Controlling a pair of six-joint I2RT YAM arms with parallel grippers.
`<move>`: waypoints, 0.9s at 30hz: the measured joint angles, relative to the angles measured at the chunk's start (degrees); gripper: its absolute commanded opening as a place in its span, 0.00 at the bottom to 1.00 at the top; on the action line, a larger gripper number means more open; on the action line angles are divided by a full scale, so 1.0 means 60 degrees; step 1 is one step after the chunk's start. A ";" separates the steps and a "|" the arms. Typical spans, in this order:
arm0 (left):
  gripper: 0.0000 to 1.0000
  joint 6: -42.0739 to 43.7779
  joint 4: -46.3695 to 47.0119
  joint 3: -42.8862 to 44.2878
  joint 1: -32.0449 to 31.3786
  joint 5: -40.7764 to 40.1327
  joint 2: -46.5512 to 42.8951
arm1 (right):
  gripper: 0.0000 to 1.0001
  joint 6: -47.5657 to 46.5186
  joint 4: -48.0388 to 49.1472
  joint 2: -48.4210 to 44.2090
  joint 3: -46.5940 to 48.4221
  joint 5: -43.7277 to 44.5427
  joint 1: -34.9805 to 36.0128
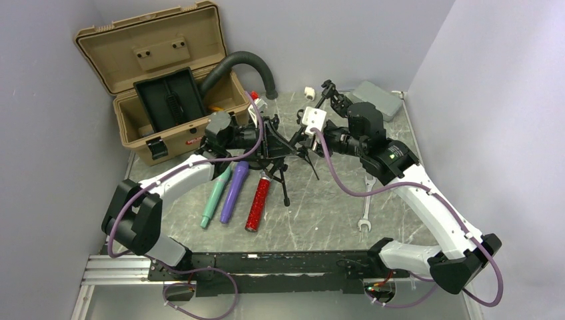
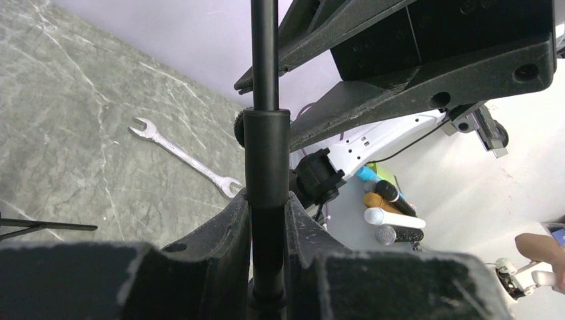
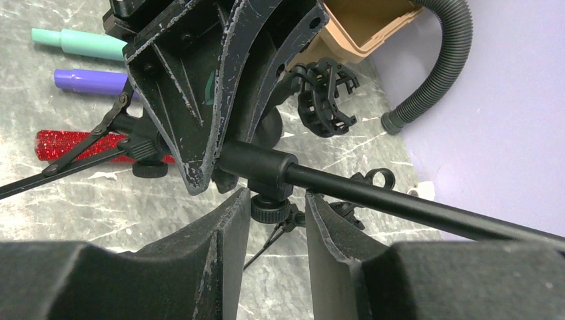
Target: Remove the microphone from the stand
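Note:
The black tripod microphone stand [image 1: 280, 157] stands mid-table. My left gripper [image 1: 263, 137] is shut on its pole [image 2: 266, 167], fingers [image 2: 220, 227] pressed on both sides. My right gripper [image 1: 303, 137] is open; its fingers [image 3: 226, 227] straddle the small knob [image 3: 270, 210] under the pole's collar [image 3: 256, 163]. The stand's round clip [image 3: 326, 97] holds nothing. Three microphones lie on the table left of the stand: teal [image 1: 216, 193], purple [image 1: 234, 190] and red glitter [image 1: 258, 200].
An open tan toolbox [image 1: 166, 100] with a black hose [image 1: 250, 63] is at the back left. A grey case [image 1: 376, 100] is at the back right. A wrench [image 1: 365, 207] lies front right. The tripod legs [image 1: 285, 187] spread forward.

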 measured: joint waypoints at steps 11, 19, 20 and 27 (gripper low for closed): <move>0.00 -0.0073 0.0022 0.0000 -0.0004 0.0044 -0.0004 | 0.42 -0.0047 -0.0015 -0.0007 -0.0036 -0.0157 -0.0076; 0.00 0.0135 0.0007 0.0000 -0.0011 0.0113 -0.0004 | 0.47 -0.0153 -0.0066 -0.0011 -0.0055 -0.0189 -0.0113; 0.00 0.0146 0.0004 0.0000 -0.0011 0.0127 -0.0004 | 0.47 -0.0168 -0.0098 -0.0011 -0.0055 -0.0208 -0.0113; 0.00 0.0178 0.0007 0.0000 -0.0047 0.0262 -0.0004 | 0.44 -0.0266 -0.0248 -0.0066 -0.0127 -0.0291 -0.0124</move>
